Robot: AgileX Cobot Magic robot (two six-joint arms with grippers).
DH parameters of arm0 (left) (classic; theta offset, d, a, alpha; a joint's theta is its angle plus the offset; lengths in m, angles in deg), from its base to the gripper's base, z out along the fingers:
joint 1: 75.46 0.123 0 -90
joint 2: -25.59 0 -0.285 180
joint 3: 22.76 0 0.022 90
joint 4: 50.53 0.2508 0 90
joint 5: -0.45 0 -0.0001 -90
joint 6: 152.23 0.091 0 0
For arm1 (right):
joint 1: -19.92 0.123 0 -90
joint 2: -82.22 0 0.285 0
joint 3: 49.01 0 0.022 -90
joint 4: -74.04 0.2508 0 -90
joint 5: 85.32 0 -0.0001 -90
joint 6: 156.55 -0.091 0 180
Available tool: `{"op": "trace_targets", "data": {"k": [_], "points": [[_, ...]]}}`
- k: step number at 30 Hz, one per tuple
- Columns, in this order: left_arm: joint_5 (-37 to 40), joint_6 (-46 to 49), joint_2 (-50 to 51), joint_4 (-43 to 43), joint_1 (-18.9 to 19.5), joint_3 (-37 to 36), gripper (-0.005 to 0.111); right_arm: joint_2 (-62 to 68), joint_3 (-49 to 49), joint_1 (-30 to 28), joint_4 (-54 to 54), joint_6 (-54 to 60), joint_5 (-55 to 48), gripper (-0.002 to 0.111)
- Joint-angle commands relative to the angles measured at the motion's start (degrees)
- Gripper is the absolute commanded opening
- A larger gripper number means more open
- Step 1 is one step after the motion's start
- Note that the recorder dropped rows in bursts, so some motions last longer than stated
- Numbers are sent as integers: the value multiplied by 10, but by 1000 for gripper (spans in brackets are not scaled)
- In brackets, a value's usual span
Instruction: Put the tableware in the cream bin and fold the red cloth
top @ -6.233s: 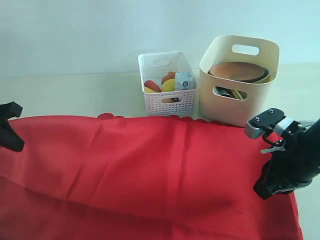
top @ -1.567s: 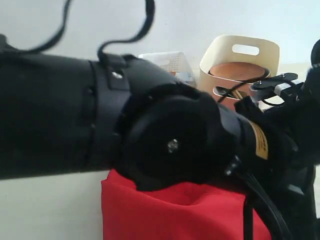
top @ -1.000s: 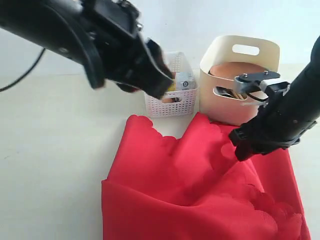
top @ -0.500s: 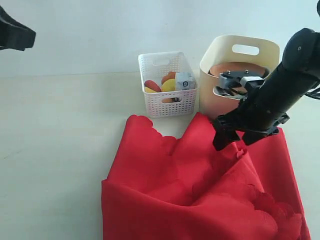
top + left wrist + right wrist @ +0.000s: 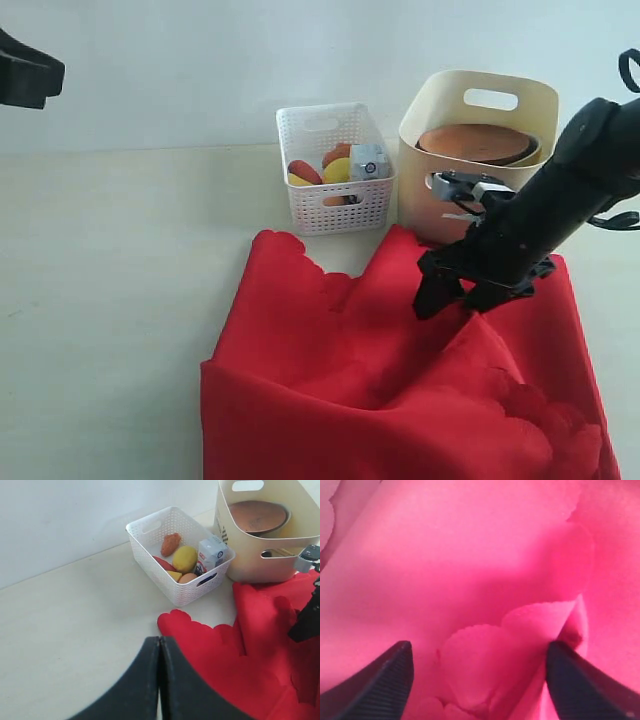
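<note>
1. Lower now than half a second ago, the right gripper (image 5: 455,298) has sunk from beside the cream bin (image 5: 470,215) onto the red cloth (image 5: 400,380).
2. That red cloth lies on the table in front of the cream bin and the white lattice basket (image 5: 335,210). It is doubled over and rumpled, with its scalloped edge curling across the top layer and one peak reaching the bin's foot.
3. Inside the cream bin, near the top, sits the round brown plate (image 5: 475,142).
4. Seen close, the right gripper (image 5: 480,680) has its jaws spread wide, tips down at a raised fold. A scalloped flap lies between them, not pinched.
5. Over on the other side, the left gripper (image 5: 160,680) has its fingers pressed together on nothing. It hangs above bare table, apart from the cloth.
</note>
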Motion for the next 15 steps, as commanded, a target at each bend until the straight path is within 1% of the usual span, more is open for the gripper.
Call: {"op": "trace_targets", "data": {"k": [1, 2, 7, 8, 15], "points": [[-8, -6, -3, -6, 2, -2, 0, 15, -1, -1, 9, 9, -6, 55], [-8, -6, -3, -6, 2, -2, 0, 15, -1, -1, 9, 9, -6, 49], [-8, -6, -3, -6, 2, -2, 0, 13, -1, -1, 10, 9, -6, 4], [-8, -6, -3, -6, 2, -2, 0, 11, -1, -1, 10, 8, -6, 0], [-9, -6, -3, -6, 2, -2, 0, -29, -1, -1, 11, 8, -8, 0]]}}
